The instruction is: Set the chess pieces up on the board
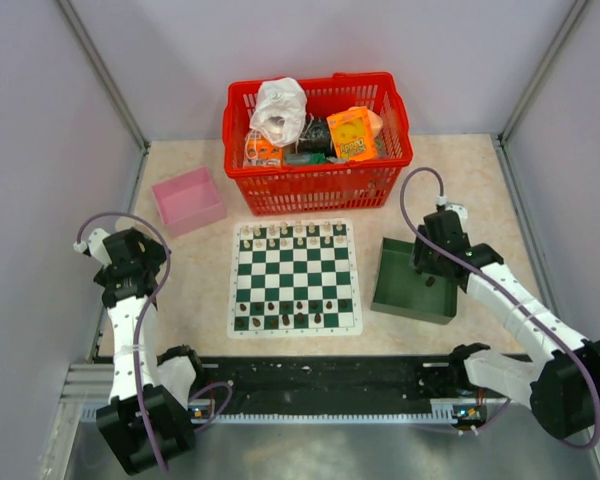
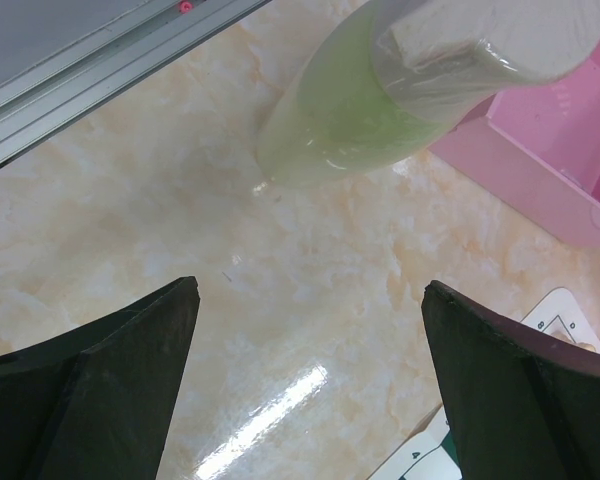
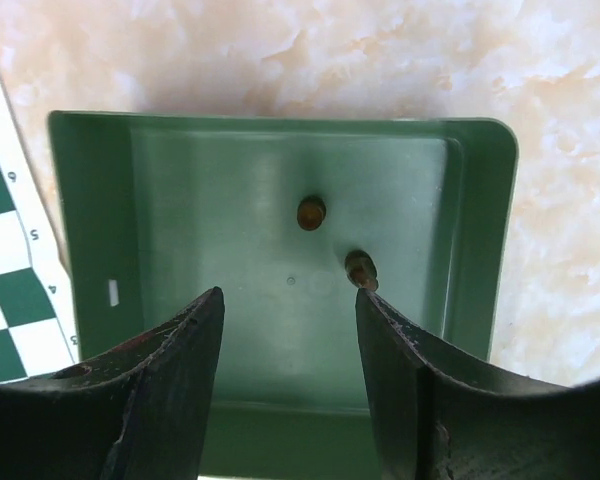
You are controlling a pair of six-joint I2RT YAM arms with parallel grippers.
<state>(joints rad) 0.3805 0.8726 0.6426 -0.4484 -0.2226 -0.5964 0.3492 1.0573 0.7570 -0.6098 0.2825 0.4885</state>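
Observation:
The green and white chessboard [image 1: 295, 277] lies mid-table, with cream chessmen along its far rows and several dark chess pieces [image 1: 285, 319] on its near rows. My right gripper [image 3: 290, 300] is open and empty, hanging over the dark green tray [image 3: 90, 210], also in the top view [image 1: 400, 290]. Two dark brown pieces stand in that tray: one [image 3: 311, 212] ahead of the jaws, one [image 3: 361, 269] just off my right fingertip. My left gripper [image 2: 310, 300] is open and empty over bare table left of the board, whose corner [image 2: 555, 320] shows at the right.
A red basket [image 1: 318, 182] of packets stands behind the board. A pink box [image 1: 188, 199] sits at the back left, also in the left wrist view [image 2: 540, 160]. A pale green and white cylinder [image 2: 380, 90] crosses the left wrist view. Walls enclose the table.

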